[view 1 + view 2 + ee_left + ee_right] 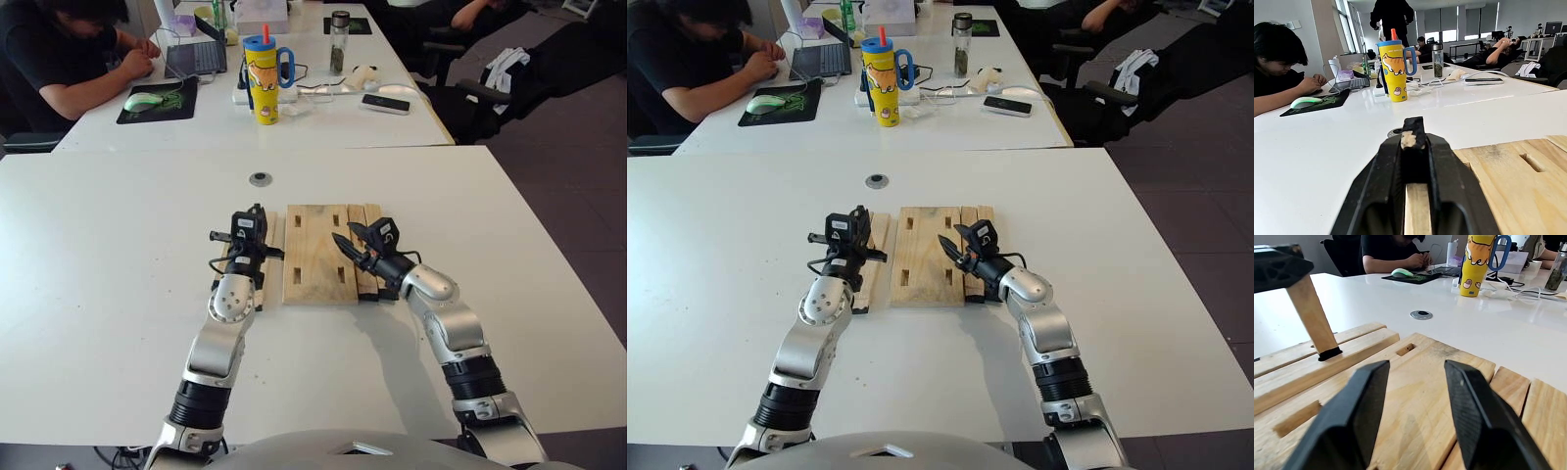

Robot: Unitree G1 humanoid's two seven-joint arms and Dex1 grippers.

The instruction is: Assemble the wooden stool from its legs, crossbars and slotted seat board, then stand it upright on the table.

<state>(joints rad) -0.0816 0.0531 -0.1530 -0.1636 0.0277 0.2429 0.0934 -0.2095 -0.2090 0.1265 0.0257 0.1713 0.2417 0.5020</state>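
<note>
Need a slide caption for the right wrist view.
Right gripper open above the slotted seat board; beyond, left gripper holds a wooden piece tilted, its end on a slat.

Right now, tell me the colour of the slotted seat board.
The seat board is light tan bare wood, best seen in the left eye view.

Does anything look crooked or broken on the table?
Nothing is broken or spilled. One thing looks crooked: the stick in the left gripper leans over, its end on the loose pieces beside the board, not in a slot.
</note>
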